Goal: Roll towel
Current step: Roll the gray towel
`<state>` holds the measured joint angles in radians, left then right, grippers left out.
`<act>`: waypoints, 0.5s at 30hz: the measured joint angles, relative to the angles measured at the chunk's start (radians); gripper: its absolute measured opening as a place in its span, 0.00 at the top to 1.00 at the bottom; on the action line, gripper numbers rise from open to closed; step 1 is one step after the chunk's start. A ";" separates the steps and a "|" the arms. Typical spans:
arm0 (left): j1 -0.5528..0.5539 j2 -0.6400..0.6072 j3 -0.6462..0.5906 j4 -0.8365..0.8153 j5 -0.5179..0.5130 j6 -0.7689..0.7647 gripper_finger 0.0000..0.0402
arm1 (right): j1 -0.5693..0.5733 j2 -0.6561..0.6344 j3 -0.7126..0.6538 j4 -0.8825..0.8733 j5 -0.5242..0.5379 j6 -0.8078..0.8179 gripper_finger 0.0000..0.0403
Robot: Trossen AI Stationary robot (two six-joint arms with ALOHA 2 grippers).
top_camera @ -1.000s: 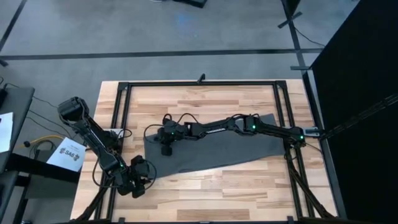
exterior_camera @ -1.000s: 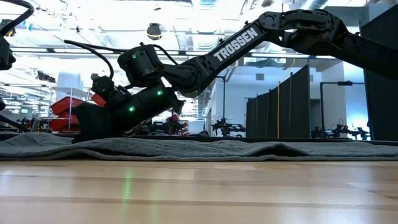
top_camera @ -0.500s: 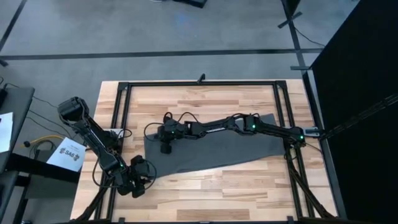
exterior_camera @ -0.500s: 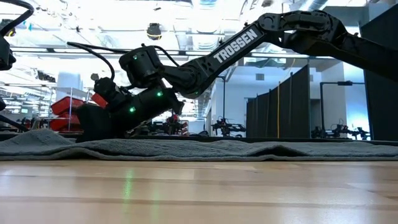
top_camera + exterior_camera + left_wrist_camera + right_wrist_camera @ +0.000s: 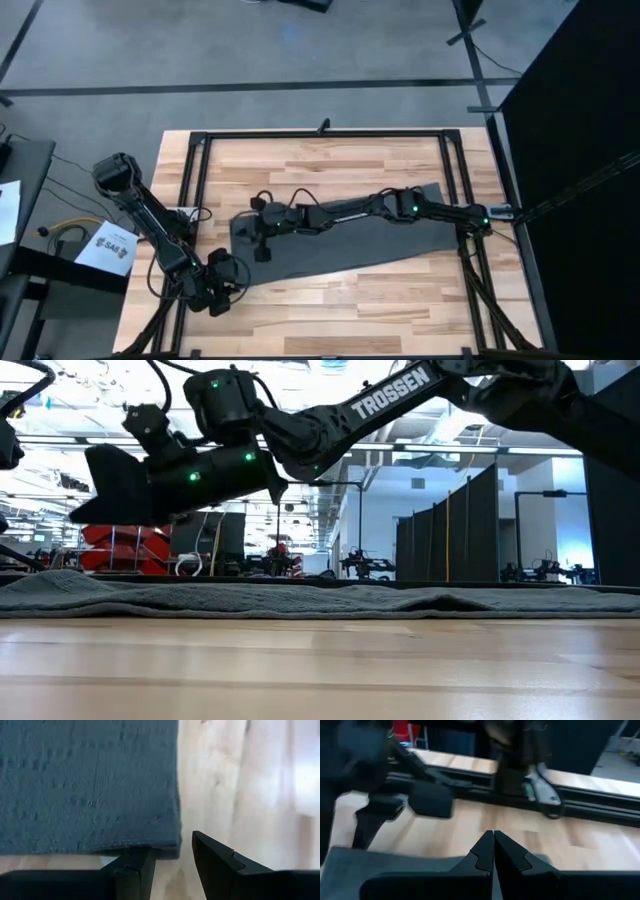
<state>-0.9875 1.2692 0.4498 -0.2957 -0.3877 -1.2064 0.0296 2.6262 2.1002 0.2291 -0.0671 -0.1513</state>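
The dark grey towel lies spread flat across the wooden table, seen edge-on in the low view. My right gripper hangs shut above the towel's left end, clear of it in the low view, with nothing between its fingers. My left gripper is open at the towel's near left corner, down at table level, with one finger at the cloth's edge and the other over bare wood. My left gripper has one finger right at the near edge of the towel's corner; I cannot tell whether it touches the cloth. The other finger stands over bare wood beside the corner.
A black metal frame runs around the tabletop. A white paper lies off the table's left side. Bare wood stretches between the towel and the near edge.
My right gripper has risen from the towel's left end and now hangs well above it, tipped closer to level. The towel stays spread on the table.
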 joint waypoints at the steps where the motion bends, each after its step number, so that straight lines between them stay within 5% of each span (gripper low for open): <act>1: 0.000 -0.017 0.005 -0.010 0.000 -0.001 0.72 | 0.007 -0.001 -0.001 0.006 -0.008 -0.003 1.00; 9: -0.009 -0.149 0.098 -0.177 0.026 0.012 0.72 | 0.043 -0.021 0.000 0.073 -0.038 -0.019 1.00; 15: -0.051 -0.231 0.238 -0.357 -0.043 0.070 0.72 | 0.039 -0.097 -0.001 -0.220 0.010 -0.108 1.00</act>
<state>-1.0390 1.0381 0.6880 -0.6532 -0.4304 -1.1368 0.0687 2.5294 2.0991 0.0092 -0.0571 -0.2596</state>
